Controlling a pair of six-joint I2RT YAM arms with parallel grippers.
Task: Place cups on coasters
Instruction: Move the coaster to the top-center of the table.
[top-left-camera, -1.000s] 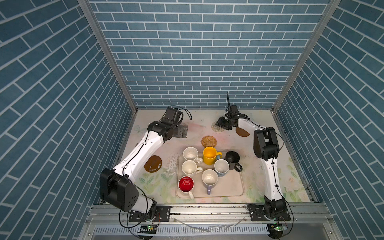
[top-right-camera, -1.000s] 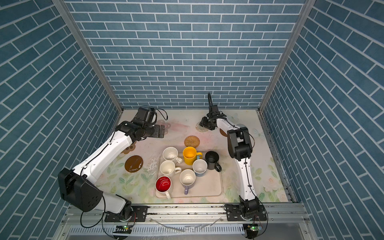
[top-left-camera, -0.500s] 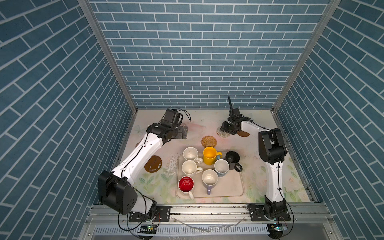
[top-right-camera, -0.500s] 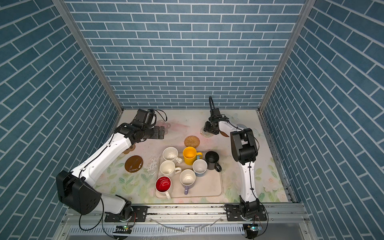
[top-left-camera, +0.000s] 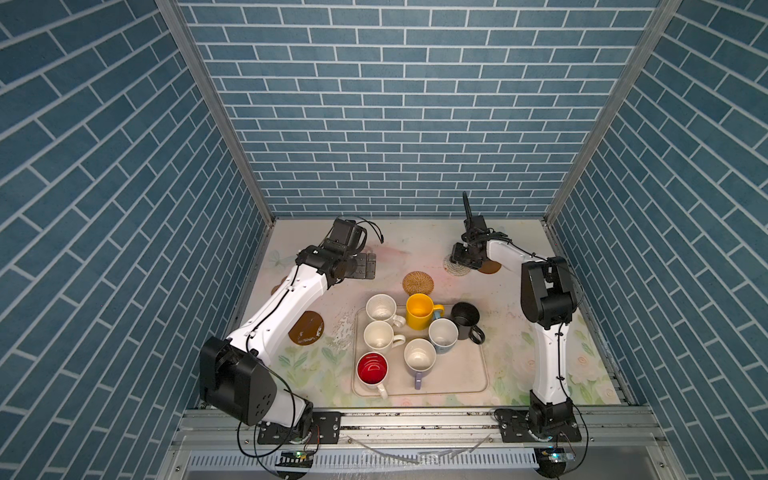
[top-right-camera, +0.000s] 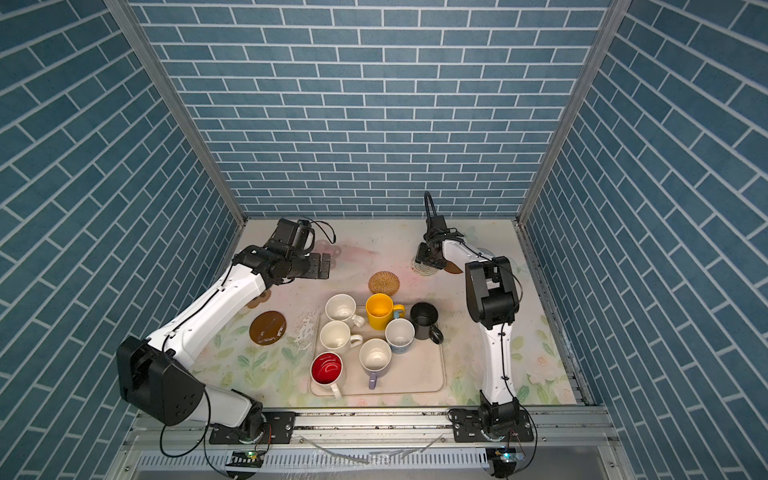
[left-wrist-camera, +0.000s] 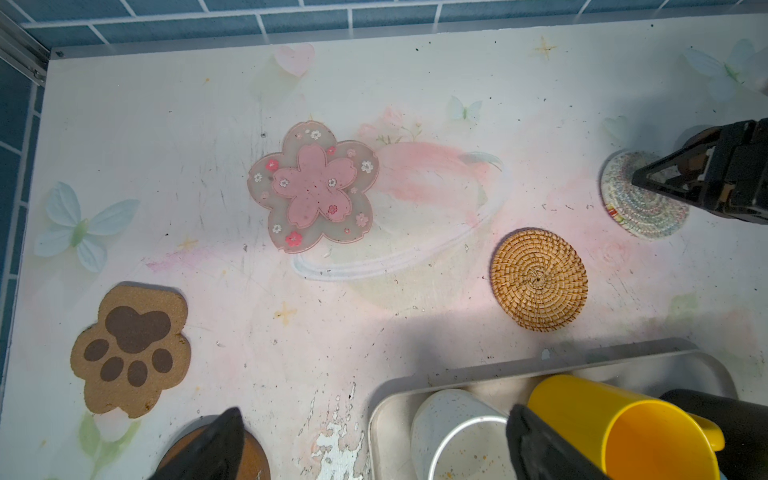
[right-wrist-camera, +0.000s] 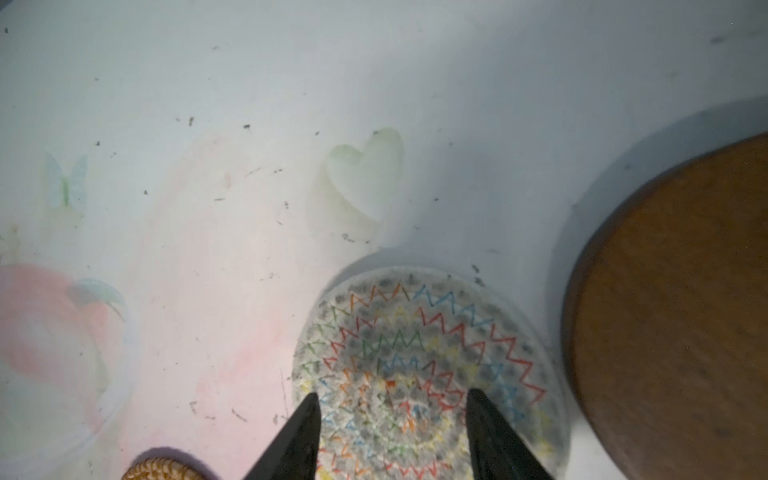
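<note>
Cups (top-left-camera: 442, 334), seven of them, stand close together on the cream tray (top-left-camera: 465, 374), in the near middle of the desk (top-left-camera: 415, 245). None is on a coaster.

In both top views the left arm hides most of the pink flower coaster (left-wrist-camera: 313, 187) and the paw coaster (left-wrist-camera: 131, 349). The left wrist view shows both complete, flat and well apart. The pale woven coaster (right-wrist-camera: 415, 365) is only a pale round in the top views, but the right wrist view shows its coloured zigzag stitches.

The flower coaster has bare desk on every side. The paw coaster lies near the desk's left edge, and the rattan coaster (left-wrist-camera: 539, 279) near the tray's far rim. The woven coaster lies just beside a brown disc (right-wrist-camera: 673, 311), with a narrow gap between them.

The right fingers (right-wrist-camera: 291, 440) are about half apart and hold nothing. Both tips are over the woven coaster, and I cannot tell if they touch it. The left fingers (left-wrist-camera: 216, 444) are wide apart and empty, above the desk.
</note>
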